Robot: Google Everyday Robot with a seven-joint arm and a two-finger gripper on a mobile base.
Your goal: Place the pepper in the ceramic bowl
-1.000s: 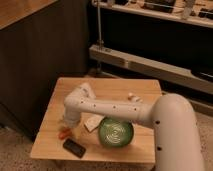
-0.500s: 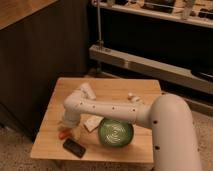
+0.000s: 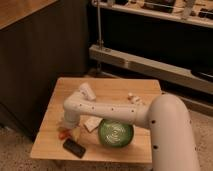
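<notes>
On the small wooden table [image 3: 112,90], the gripper [image 3: 66,125] has sunk slightly toward the front-left corner, onto the pepper [image 3: 62,134] beside the phone [image 3: 74,148]; whether it grips, I cannot tell. The ceramic bowl [image 3: 115,133] at the front edge holds no pepper yet
</notes>
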